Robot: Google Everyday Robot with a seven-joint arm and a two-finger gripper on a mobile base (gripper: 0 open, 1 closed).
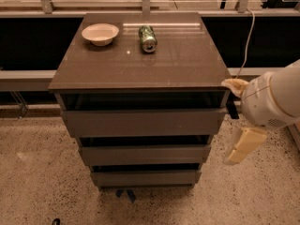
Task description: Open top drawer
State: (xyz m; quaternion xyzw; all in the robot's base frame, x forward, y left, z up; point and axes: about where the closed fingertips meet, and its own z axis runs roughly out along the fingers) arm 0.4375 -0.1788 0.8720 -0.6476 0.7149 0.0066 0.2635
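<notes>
The grey cabinet [140, 55] stands in the middle of the camera view with three drawers. The top drawer [140, 122] is the widest and uppermost, with a flat handleless grey front. A dark gap shows between its front and the cabinet's top slab. My gripper [232, 100] is near the right end of the top drawer, level with its upper right corner but still short of it. The white arm [276, 100] reaches in from the right edge of the view.
A white bowl [100, 33] and a green can [148, 38] lying on its side rest on the cabinet top. Two narrower-looking drawers [144, 154] sit below. A white cable [247, 36] hangs at the right. A metal rail runs behind, and the floor [37, 172] is speckled.
</notes>
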